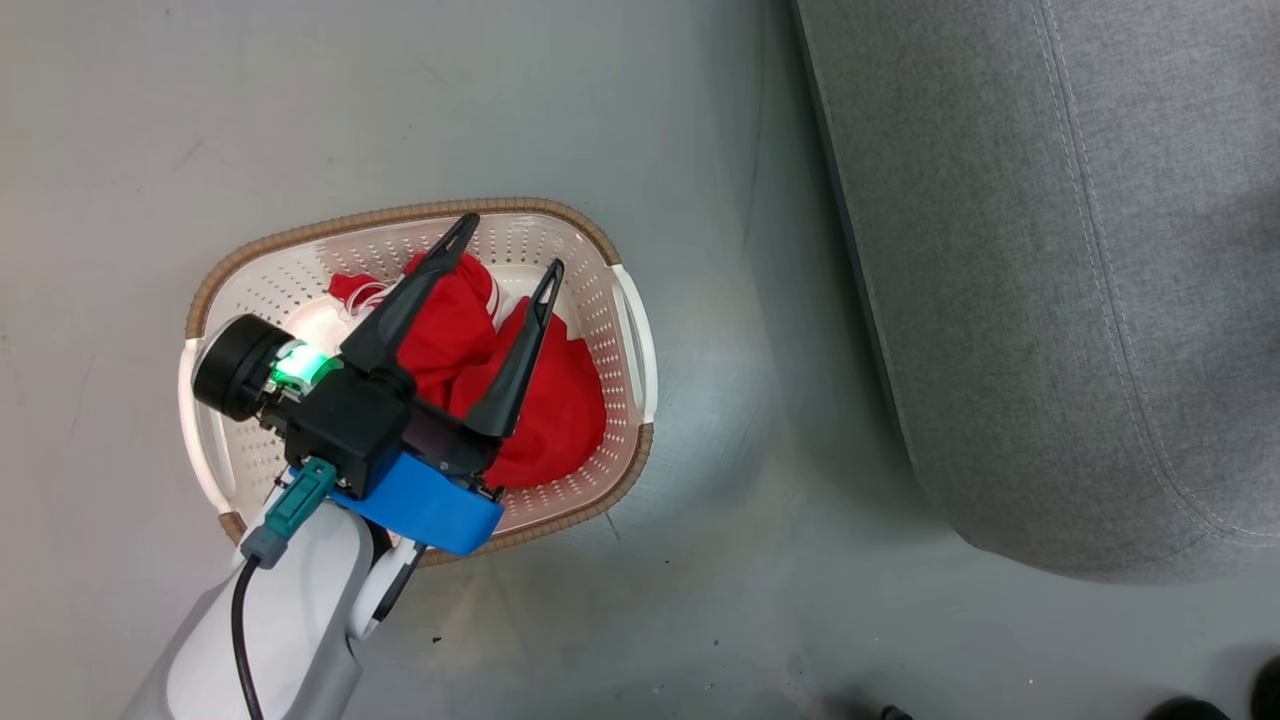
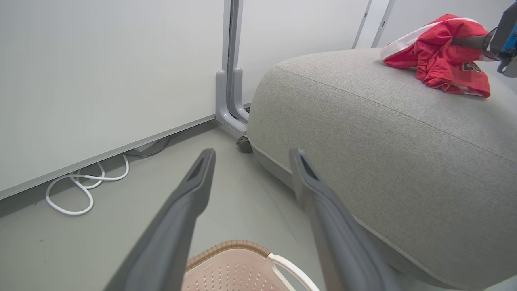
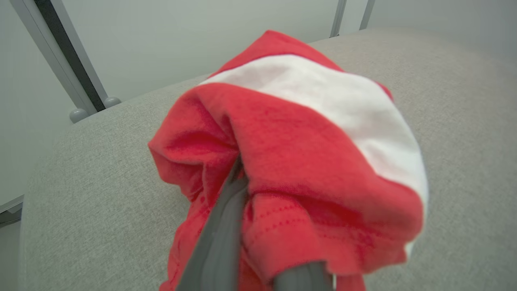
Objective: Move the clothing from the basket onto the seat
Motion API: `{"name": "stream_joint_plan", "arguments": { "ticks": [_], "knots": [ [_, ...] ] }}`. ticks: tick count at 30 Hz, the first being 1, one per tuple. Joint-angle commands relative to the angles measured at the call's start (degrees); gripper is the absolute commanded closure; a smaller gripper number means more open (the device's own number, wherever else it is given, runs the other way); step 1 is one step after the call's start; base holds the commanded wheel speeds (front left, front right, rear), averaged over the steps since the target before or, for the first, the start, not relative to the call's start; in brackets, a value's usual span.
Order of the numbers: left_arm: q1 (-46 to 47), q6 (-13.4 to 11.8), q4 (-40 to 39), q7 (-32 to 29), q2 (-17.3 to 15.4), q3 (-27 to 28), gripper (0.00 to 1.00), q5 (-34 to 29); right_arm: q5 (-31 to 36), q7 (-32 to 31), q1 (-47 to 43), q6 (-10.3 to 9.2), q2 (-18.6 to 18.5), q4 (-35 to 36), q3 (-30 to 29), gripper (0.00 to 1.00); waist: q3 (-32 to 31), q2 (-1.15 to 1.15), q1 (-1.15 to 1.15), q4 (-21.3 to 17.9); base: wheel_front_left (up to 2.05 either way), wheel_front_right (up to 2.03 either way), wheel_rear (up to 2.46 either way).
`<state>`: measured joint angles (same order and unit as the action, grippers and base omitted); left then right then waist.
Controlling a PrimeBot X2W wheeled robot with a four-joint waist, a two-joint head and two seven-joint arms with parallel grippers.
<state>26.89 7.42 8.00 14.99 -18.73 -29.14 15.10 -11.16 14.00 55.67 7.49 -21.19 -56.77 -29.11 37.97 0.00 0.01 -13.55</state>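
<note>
Seemingly halfway: one garment (image 3: 307, 133) is clamped on the seat (image 3: 101, 182) by the right pincer (image 3: 258, 226); another garment (image 1: 545, 400) is left in the basket (image 1: 400, 215), left pincer (image 1: 512, 244) spread.

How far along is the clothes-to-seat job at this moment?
Done: one red garment rests on the seat, the right gripper shut on it, not yet released. In hand: the open left gripper hovers above the basket. Left: the red clothing in the basket, ungrasped.

Soft even light, blurred close foreground
</note>
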Motion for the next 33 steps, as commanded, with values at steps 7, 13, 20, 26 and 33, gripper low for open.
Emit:
{"name": "stream_joint_plan", "arguments": {
  "ticks": [7,13,20,26,33],
  "knots": [
    [0.16,0.08,0.44,0.29,0.37,0.13,0.00,-0.57,0.90,0.91,1.95,0.01,-0.58,-1.48,0.76,0.00,-0.39,0.00,-0.01,-0.15,0.00,0.00,0.00],
    [0.33,0.08,1.01,0.29,1.07,-0.04,0.00,-0.23,1.13,1.15,0.92,0.01,-0.51,-1.58,1.94,0.00,-1.28,0.00,-0.01,-0.11,0.00,0.00,0.00],
    [-0.87,0.08,1.78,0.29,2.56,0.58,0.00,0.74,0.66,1.22,-2.55,0.01,0.57,-0.75,3.08,0.00,-4.68,0.00,-0.01,0.27,0.00,0.00,0.00],
    [-2.96,0.08,2.68,0.29,4.40,1.80,0.00,1.55,1.55,1.23,-6.38,0.01,1.46,0.40,4.58,0.00,-9.46,0.00,-0.01,0.64,0.00,0.00,0.00],
    [-6.60,0.08,4.37,0.29,6.89,3.49,0.00,2.32,2.01,1.23,-11.48,0.01,1.71,0.91,5.64,0.00,-16.28,0.00,-0.01,1.77,0.00,0.00,0.00]
  ]
}}
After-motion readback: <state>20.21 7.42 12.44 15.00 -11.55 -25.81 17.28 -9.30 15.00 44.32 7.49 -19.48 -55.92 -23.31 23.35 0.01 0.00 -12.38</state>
